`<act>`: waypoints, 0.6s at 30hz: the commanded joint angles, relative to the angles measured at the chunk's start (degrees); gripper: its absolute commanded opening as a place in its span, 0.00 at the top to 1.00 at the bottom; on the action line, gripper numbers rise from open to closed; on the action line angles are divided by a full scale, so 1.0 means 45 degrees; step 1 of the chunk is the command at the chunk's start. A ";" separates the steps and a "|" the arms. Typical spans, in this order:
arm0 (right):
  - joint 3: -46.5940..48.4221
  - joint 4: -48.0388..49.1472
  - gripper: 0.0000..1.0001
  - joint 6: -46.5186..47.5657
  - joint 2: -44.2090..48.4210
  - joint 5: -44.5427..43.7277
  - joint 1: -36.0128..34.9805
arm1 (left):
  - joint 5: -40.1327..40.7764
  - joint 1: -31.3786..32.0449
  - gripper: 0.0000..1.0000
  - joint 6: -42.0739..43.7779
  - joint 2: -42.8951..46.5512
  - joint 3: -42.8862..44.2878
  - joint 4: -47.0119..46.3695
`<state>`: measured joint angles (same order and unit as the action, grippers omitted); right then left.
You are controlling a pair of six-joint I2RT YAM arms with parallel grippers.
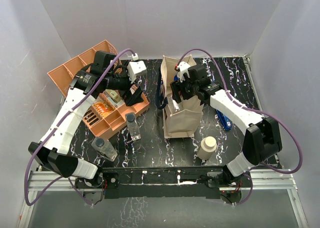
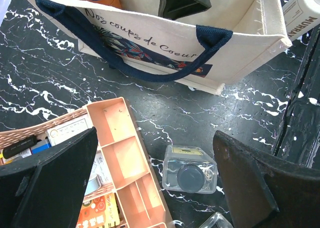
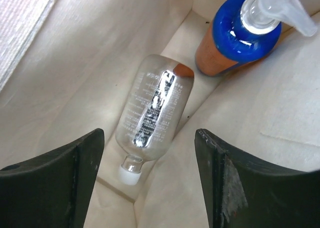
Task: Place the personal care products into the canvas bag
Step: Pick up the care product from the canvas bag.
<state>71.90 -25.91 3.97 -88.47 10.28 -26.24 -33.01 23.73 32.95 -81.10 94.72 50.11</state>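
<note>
Right gripper (image 3: 150, 160) fingers filled the lower edge of the wrist view, spread wide with nothing between them, down inside the canvas bag (image 1: 180, 119). Below them on the bag floor lay a clear white-capped bottle (image 3: 152, 110) on its side, and just beside it stood an amber pump bottle (image 3: 235, 35) with a blue collar. Left gripper (image 2: 155, 180) was likewise wide open and empty, hovering over the corner of the orange tray (image 2: 122, 153). One dark-capped clear bottle (image 2: 189, 176) stood upright on the table (image 2: 60, 83), just beside the tray wall and between the fingers' line. A second dark-capped bottle (image 1: 105, 149) stood nearer the arm bases. Cream cylinder (image 1: 207, 148) stood near the bag's front corner. Blue flat object (image 1: 225, 121) lay right of the bag, partly hidden under the right arm
</note>
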 commanded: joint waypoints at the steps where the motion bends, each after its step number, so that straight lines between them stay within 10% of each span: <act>1: 0.0260 0.1102 0.23 -0.0036 -0.0558 -0.0748 -0.0084 | -0.0133 -0.0060 0.03 -0.0094 0.0457 -0.0081 -0.0032; 18: -0.1179 0.1321 0.11 -0.0325 -0.3755 -0.2027 -0.0645 | -0.0010 -0.0058 0.03 -0.0019 0.0543 -0.0377 -0.0027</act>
<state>70.26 -21.65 2.44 -103.74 5.52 -28.97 -32.51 23.73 32.95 -80.95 93.69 49.71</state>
